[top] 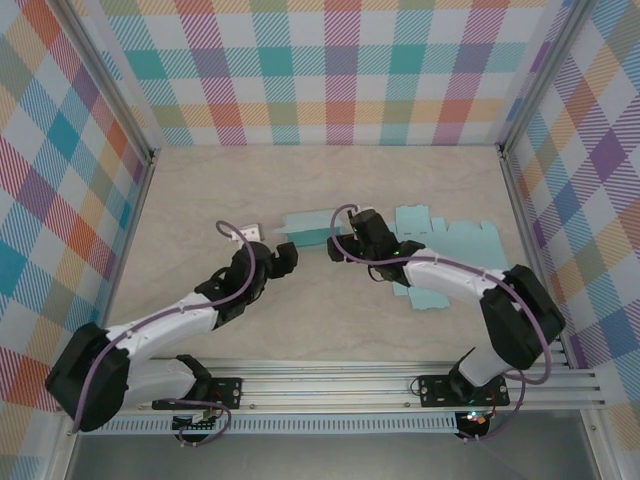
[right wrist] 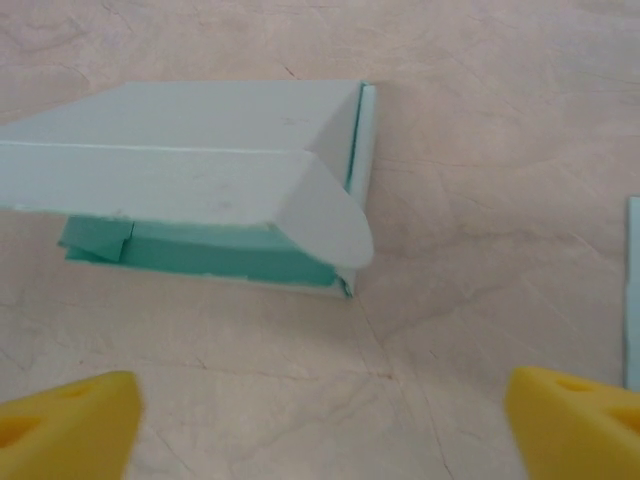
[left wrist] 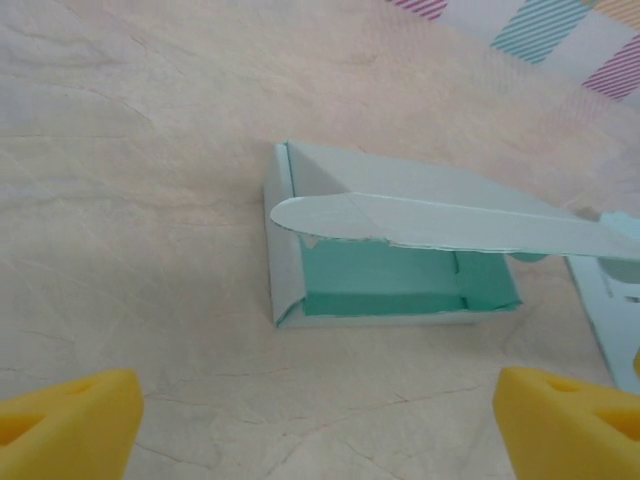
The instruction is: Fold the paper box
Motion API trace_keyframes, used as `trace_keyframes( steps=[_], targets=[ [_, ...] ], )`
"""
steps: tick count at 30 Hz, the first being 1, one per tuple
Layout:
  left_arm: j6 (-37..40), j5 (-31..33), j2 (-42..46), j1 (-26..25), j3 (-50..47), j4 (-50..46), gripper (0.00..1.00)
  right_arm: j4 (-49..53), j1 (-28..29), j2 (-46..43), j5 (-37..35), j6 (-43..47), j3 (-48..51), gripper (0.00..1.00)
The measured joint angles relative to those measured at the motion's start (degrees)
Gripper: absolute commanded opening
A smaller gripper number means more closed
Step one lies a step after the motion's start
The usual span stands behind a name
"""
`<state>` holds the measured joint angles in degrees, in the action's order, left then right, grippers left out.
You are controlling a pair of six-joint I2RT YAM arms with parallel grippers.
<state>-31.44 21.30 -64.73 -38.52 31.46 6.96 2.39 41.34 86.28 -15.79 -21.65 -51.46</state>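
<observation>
The paper box [top: 309,229] is pale teal and lies on the table between my two grippers, partly folded. In the left wrist view the box [left wrist: 385,270] shows a darker teal inside, and its lid flap hangs half raised over it. The right wrist view looks at the box [right wrist: 215,175] from the other side, with a rounded flap at its corner. My left gripper [top: 288,253] sits just left of the box, open and apart from it [left wrist: 320,425]. My right gripper [top: 343,240] sits just right of it, also open and holding nothing [right wrist: 320,430].
Flat unfolded teal box sheets [top: 445,255] lie under and beyond my right arm; their edge shows in the left wrist view [left wrist: 610,305]. A small white piece [top: 248,233] left of the box is part of my left arm's wrist. Plaid walls enclose the table on three sides.
</observation>
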Motion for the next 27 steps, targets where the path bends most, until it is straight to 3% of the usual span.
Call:
trace_keyframes(
  steps=[8,14,21,27],
  targets=[
    [-1.42,-0.9,15.26,-0.04,-1.03,-10.45,1.0,6.27,0.02,-13.77,-0.02,-0.22,2.95,1.0],
    [-1.97,-0.87,22.8,-0.04,-0.46,-16.9,1.0,11.15,0.0,-15.96,-1.81,-0.68,0.55,1.0],
    [0.39,2.03,20.31,-0.04,9.14,-24.87,1.0,16.83,-0.04,-14.53,-6.6,-1.07,-7.13,1.0],
    [4.37,4.31,8.22,0.81,21.94,-26.86,1.0,22.14,-1.44,-5.09,-7.21,-1.49,-22.05,1.0]
  ],
)
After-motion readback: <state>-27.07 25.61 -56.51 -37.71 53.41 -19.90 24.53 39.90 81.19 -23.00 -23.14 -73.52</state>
